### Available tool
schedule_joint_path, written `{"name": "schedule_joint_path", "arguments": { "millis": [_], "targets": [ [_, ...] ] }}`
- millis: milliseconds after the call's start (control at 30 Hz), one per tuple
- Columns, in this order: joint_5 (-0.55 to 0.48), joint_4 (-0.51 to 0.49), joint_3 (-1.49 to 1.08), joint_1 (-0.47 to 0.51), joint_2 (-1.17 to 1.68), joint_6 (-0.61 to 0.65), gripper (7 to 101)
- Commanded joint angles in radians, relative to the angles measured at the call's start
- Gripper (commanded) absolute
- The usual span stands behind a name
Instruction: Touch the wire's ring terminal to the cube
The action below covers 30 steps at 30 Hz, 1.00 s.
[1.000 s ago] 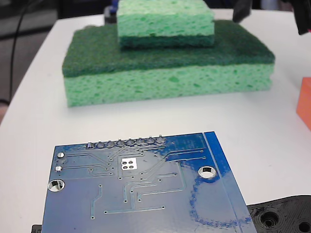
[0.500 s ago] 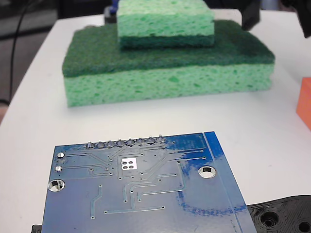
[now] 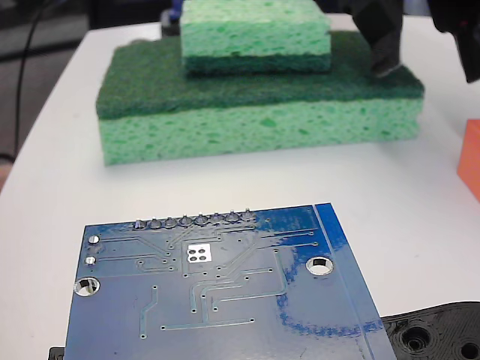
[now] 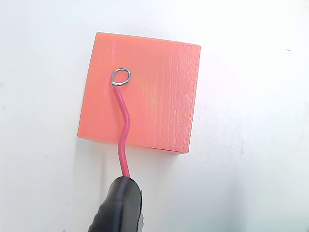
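In the wrist view the orange cube lies flat on the white table. A thin red wire runs up from my gripper, whose black tip is shut on it at the bottom edge. The silver ring terminal sits over the cube's top face near its upper left corner; whether it touches cannot be told from above. The fixed view shows only a sliver of the cube at the right edge, with dark parts of the arm above and behind it. The ring is not visible there.
A small light green sponge is stacked on a large green sponge slab at the back. A blue circuit board lies close to the camera, with a black plastic part at its right.
In the fixed view the dark arm parts at the top right have come down and now reach lower in front of the large sponge's corner. Sponges, board and cube have not moved.
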State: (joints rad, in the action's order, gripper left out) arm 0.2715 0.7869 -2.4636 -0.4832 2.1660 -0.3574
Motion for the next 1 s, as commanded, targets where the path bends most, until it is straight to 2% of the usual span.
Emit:
{"name": "schedule_joint_path", "arguments": {
  "millis": [33,800,1000],
  "targets": [
    [-0.002,0.0,0.005,0.0,0.006,0.002,100.3],
    [-0.003,0.018,0.018,0.011,0.015,0.017,100.3],
    [-0.018,0.041,0.048,0.054,0.052,0.069,100.3]
  ]
}}
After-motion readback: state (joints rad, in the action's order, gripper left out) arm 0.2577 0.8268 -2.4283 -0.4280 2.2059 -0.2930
